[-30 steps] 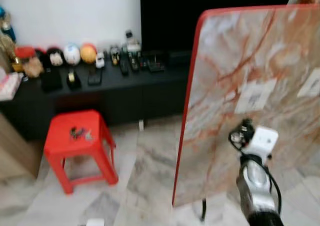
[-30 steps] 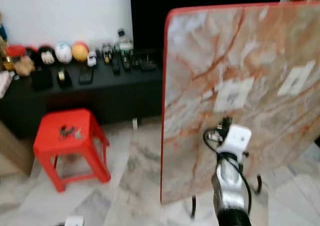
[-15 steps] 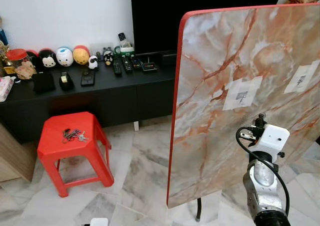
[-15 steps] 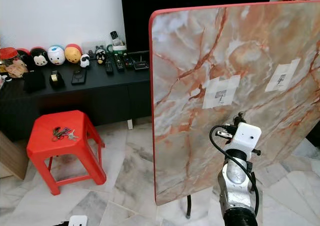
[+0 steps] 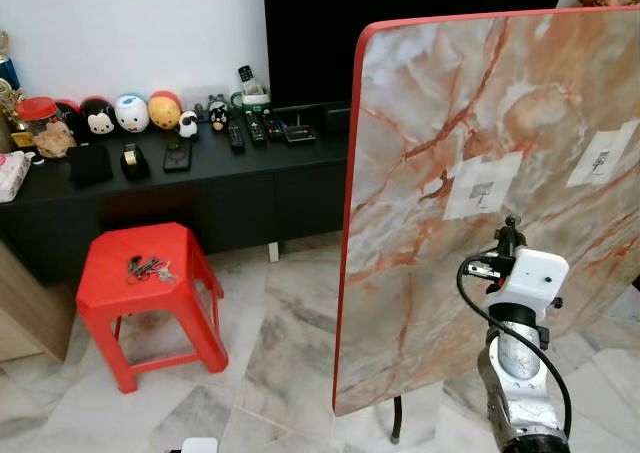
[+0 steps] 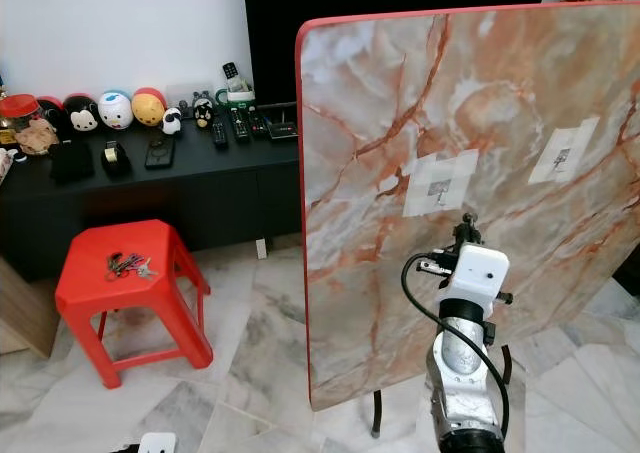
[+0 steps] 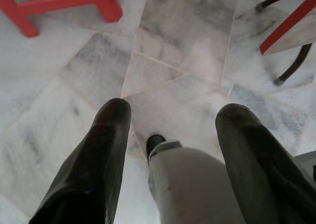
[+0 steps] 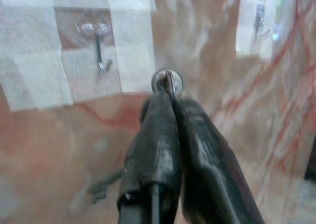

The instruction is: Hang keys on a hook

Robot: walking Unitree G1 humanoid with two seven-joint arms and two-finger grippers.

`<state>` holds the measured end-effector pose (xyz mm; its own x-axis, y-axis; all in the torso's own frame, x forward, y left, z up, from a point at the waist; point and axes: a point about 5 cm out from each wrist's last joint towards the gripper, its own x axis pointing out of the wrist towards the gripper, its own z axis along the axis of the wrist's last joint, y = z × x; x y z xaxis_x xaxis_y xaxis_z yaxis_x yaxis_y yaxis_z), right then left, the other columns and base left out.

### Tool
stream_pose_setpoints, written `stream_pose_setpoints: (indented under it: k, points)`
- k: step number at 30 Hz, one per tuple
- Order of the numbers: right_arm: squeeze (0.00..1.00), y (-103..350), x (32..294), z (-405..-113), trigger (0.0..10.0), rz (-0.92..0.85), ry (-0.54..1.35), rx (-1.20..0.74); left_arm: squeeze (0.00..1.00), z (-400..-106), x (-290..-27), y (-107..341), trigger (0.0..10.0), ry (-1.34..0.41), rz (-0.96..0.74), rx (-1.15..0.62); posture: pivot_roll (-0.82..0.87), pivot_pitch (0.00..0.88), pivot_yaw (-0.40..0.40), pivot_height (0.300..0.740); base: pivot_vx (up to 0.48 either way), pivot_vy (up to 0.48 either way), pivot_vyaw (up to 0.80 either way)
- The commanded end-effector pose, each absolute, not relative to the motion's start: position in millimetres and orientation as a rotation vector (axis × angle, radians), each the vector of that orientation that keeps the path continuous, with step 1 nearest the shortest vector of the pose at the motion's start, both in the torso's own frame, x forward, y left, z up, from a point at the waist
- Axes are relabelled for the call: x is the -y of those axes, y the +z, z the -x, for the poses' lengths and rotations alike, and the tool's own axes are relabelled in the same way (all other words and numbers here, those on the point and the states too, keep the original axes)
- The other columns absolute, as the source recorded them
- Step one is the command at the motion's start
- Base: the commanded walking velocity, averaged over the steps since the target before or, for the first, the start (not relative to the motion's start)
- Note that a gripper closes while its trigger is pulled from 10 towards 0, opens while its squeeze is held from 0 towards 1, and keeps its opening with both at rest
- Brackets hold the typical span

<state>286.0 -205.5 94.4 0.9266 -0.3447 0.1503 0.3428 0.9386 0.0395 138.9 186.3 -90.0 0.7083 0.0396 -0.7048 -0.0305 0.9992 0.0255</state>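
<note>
Right wrist view looks straight at the big marble-patterned board (image 6: 480,173), tipped up on edge and standing just ahead of the right gripper (image 8: 167,93). Well off to that gripper's left stand a long black cabinet (image 5: 180,188) and a red stool (image 5: 150,273) with a second bunch of keys (image 5: 147,269) lying loose on its seat. Two taped patches on the board each carry a small hook: the nearer hook (image 8: 98,46) sits just up and to the side of the fingertips, the farther hook (image 8: 259,19) well off toward the other side. The right gripper's fingers are pressed together on a key ring (image 8: 167,80), whose loop pokes out past the tips, apart from the hook; the key (image 8: 101,189) dangles beneath the fingers.

The ring is probably light, stiff and slick metal, so a firm pinch near its edge, leaving the loop free, should let it slip over the hook.

The left gripper (image 7: 170,117) hangs over the marble floor (image 7: 177,51), fingers spread wide and empty.
</note>
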Motion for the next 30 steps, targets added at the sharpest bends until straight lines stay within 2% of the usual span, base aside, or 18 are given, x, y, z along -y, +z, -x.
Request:
stream_pose_setpoints:
  k: [1,4,5,7,8,9,11,14,15,16,18,20,22,23,25,27,29,30]
  points:
    - [0.0,97,214,-279,10.0,-0.032,-0.376,0.155,0.0,-135,-187,-92,10.0,0.042,-0.009,-0.804,-0.01,0.0,-0.053,0.74,0.0,0.0,0.0]
    - [0.0,73,225,-253,10.0,-0.111,-0.451,0.03,0.0,-135,-188,-92,10.0,0.041,-0.009,-0.806,-0.01,0.0,-0.053,0.74,0.0,0.0,0.0]
    - [0.0,52,231,-239,10.0,-0.112,-0.464,-0.097,0.0,-135,-188,-92,10.0,0.04,-0.009,-0.807,-0.01,0.0,-0.051,0.74,0.0,0.0,0.0]
    - [0.0,43,233,-233,10.0,-0.106,-0.476,-0.151,0.0,-136,-188,-92,10.0,0.039,-0.009,-0.807,-0.01,0.0,-0.051,0.74,0.0,0.0,0.0]
    - [0.0,17,236,-217,10.0,-0.106,-0.478,-0.348,0.0,-136,-188,-92,10.0,0.036,-0.01,-0.809,-0.02,0.0,-0.047,0.74,0.0,0.0,0.0]
    - [0.0,17,236,-217,10.0,-0.106,-0.478,-0.348,0.0,-136,-188,-92,10.0,0.036,-0.01,-0.809,-0.02,0.0,-0.047,0.74,0.0,0.0,0.0]
    - [0.0,-14,237,-195,10.0,-0.131,-0.482,-0.607,0.0,-138,-189,-92,10.0,0.028,-0.011,-0.811,-0.03,0.0,-0.043,0.74,0.0,0.0,0.0]
    - [0.0,-19,234,-195,10.0,-0.082,-0.417,-0.661,0.0,-139,-190,-91,10.0,0.021,-0.015,-0.811,-0.03,0.0,-0.039,0.74,0.0,0.0,0.0]
    - [0.0,-17,232,-199,10.0,-0.006,-0.357,-0.663,0.0,-139,-190,-91,10.0,0.017,-0.017,-0.811,-0.03,0.0,-0.039,0.74,0.0,0.0,0.0]
    - [0.0,-15,226,-205,10.0,0.188,-0.22,-0.682,0.0,-139,-190,-91,10.0,0.009,-0.019,-0.811,-0.03,0.0,-0.039,0.74,0.0,0.0,0.0]
    - [0.0,-22,221,-204,10.0,0.166,-0.193,-0.765,0.0,-140,-190,-91,10.0,0.006,-0.02,-0.812,-0.03,0.0,-0.037,0.74,0.0,0.0,0.0]
    - [0.0,-34,208,-202,10.0,-0.223,-0.287,-0.884,0.0,-140,-190,-91,10.0,0.003,-0.021,-0.813,-0.03,0.0,-0.037,0.74,0.0,0.0,0.0]
    - [0.0,-33,206,-204,10.0,-0.259,-0.286,-0.88,0.0,-140,-190,-91,10.0,0.002,-0.022,-0.813,-0.03,0.0,-0.037,0.74,0.0,0.0,0.0]
    - [0.0,-34,198,-208,10.0,-0.221,-0.18,-0.899,0.0,-140,-190,-91,10.0,0.001,-0.022,-0.813,-0.03,0.0,-0.036,0.74,0.0,0.0,0.0]
    - [0.0,-40,198,-206,10.0,-0.018,-0.06,-0.918,0.0,-140,-189,-91,10.0,-0.001,-0.023,-0.814,-0.03,0.0,-0.036,0.74,0.0,0.0,0.0]
    - [0.0,-48,209,-202,10.0,0.387,0.023,-0.931,0.0,-140,-189,-91,10.0,-0.003,-0.025,-0.815,-0.03,0.0,-0.037,0.74,0.0,0.0,0.0]
    - [0.0,-55,211,-196,10.0,0.292,-0.01,-0.968,0.0,-140,-188,-91,10.0,-0.004,-0.024,-0.815,-0.02,0.0,-0.039,0.74,0.0,0.0,0.0]
    - [0.0,-58,209,-195,10.0,0.139,-0.067,-0.984,0.0,-139,-188,-91,10.0,-0.006,-0.026,-0.816,-0.01,0.0,-0.042,0.74,0.0,0.0,0.0]
